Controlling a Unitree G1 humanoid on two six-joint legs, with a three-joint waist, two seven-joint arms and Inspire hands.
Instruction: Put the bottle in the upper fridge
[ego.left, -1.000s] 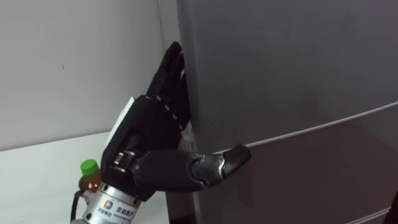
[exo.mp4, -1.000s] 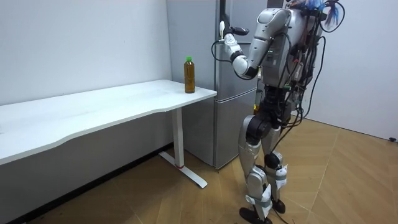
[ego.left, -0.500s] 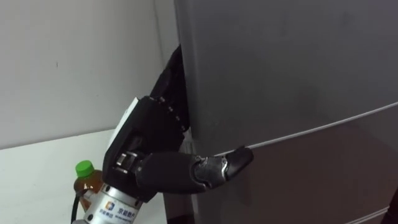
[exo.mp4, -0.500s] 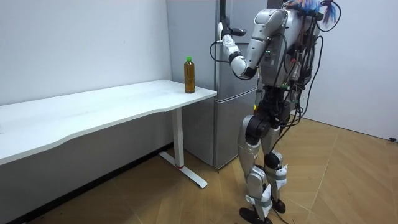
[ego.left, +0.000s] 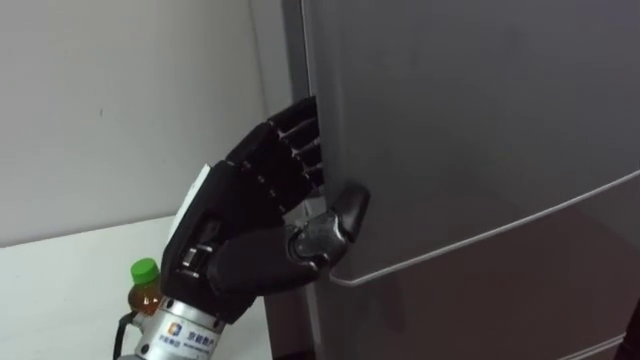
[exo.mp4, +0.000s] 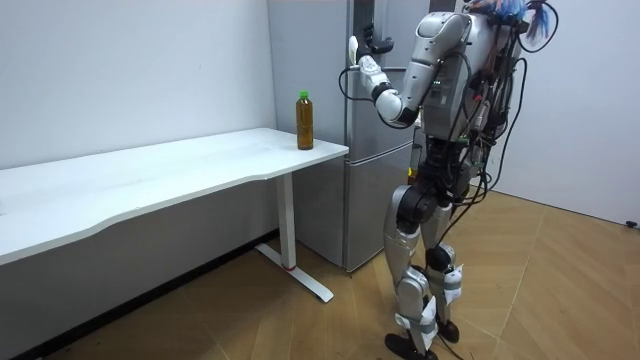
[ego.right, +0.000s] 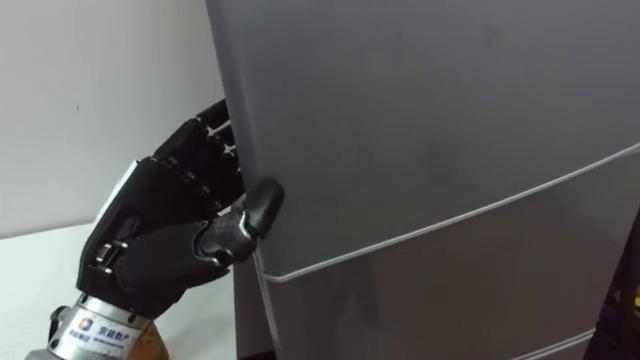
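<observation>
A brown bottle (ego.left: 146, 285) with a green cap stands upright on the white table (ego.left: 60, 290), at its end nearest the fridge (exo.mp4: 330, 150); it also shows as the bottle (exo.mp4: 304, 120) in the room view. My left hand (ego.left: 255, 235) is raised to the left edge of the grey upper fridge door (ego.left: 470, 120). Its fingers curl behind that edge and the thumb presses on the door's front just above the seam. The same hand (ego.right: 170, 230) and door (ego.right: 430, 110) appear in the right eye view. I stand upright close in front of the fridge.
The lower fridge door (ego.left: 500, 290) lies below the seam. The long white table (exo.mp4: 150, 180) runs along the wall at the room view's left. Wooden floor (exo.mp4: 560, 290) lies open behind me.
My left hand went from straight fingers along the door's edge to fingers curled round it, and the thumb swung up against the front. The bottle has not moved.
</observation>
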